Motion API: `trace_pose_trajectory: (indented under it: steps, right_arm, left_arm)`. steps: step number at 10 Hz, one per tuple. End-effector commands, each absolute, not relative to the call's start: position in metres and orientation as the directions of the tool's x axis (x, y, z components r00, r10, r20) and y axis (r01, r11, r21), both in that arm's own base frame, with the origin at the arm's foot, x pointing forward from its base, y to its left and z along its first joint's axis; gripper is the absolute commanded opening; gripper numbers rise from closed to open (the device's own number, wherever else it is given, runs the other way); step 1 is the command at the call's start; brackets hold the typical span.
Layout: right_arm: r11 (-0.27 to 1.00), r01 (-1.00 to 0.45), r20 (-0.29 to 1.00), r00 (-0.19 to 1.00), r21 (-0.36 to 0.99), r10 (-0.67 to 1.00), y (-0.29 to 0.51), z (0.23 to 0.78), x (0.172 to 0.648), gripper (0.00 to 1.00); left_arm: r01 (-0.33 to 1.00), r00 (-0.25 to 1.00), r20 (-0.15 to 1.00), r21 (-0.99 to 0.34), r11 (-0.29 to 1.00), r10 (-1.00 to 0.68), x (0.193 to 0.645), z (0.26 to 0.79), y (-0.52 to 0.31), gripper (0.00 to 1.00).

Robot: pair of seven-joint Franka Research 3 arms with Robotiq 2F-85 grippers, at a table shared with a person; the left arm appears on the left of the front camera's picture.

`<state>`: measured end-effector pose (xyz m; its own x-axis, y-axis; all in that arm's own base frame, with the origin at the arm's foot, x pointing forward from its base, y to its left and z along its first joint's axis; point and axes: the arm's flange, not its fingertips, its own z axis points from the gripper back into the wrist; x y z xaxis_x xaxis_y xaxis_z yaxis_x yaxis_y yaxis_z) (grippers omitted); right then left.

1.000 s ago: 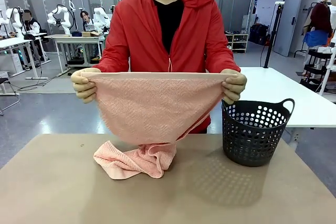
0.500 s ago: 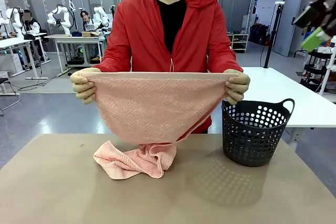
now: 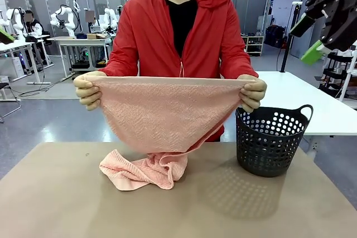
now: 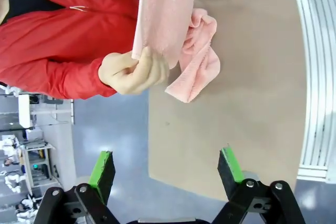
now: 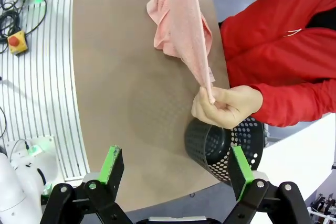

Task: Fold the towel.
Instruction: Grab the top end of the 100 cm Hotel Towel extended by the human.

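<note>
A person in a red jacket holds the salmon-pink towel [image 3: 167, 115] stretched by its two upper corners above the far side of the table. Its lower part lies bunched on the table [image 3: 56, 204]. My right gripper [image 3: 308, 38] hangs open high at the upper right, above the basket and clear of the towel. In the right wrist view the right gripper [image 5: 175, 153] is open, looking down on the towel [image 5: 189, 40] and the hand [image 5: 226, 106] pinching its corner. My left gripper [image 4: 165, 156] is open too, well short of the towel [image 4: 163, 19] and the other hand [image 4: 128, 72].
A dark perforated basket [image 3: 270, 140] stands on the table at the right, just under the person's hand [image 3: 252, 93]; it also shows from above as the basket [image 5: 220, 145]. Bare brown tabletop lies in front of the towel.
My right gripper has come into the front view at the top right and moved left. The person's hold on the towel is almost unchanged.
</note>
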<state>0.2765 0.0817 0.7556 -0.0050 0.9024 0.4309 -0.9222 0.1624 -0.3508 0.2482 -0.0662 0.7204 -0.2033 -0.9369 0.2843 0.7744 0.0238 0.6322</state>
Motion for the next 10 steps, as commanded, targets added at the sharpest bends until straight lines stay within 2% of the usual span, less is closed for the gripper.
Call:
trace_pose_trajectory:
  steps: [1,4,5,7,10]
  right_arm:
    - [0.191,-0.917,0.435,0.021,-0.351,0.900,0.078,0.759,0.276,1.00]
    - [0.165,-0.922,0.437,-0.005,-0.351,0.899,0.077,0.757,0.277,1.00]
    - [0.137,-0.929,0.422,-0.023,-0.343,0.906,0.099,0.751,0.288,1.00]
    - [0.117,-0.912,0.346,-0.028,-0.393,0.938,0.131,0.738,0.309,1.00]
    - [0.090,-0.890,0.259,-0.032,-0.446,0.965,0.166,0.734,0.327,1.00]
  left_arm:
    - [0.759,-0.217,0.242,0.651,-0.008,-0.946,0.246,0.722,-0.071,1.00]
    - [0.769,-0.226,0.256,0.640,-0.011,-0.940,0.246,0.721,-0.070,1.00]
    - [0.799,-0.253,0.321,0.601,-0.010,-0.913,0.243,0.728,-0.098,1.00]
    - [0.817,-0.140,0.289,0.574,0.054,-0.947,0.262,0.734,-0.147,1.00]
    - [0.777,-0.126,0.196,0.629,0.027,-0.973,0.282,0.740,-0.210,1.00]
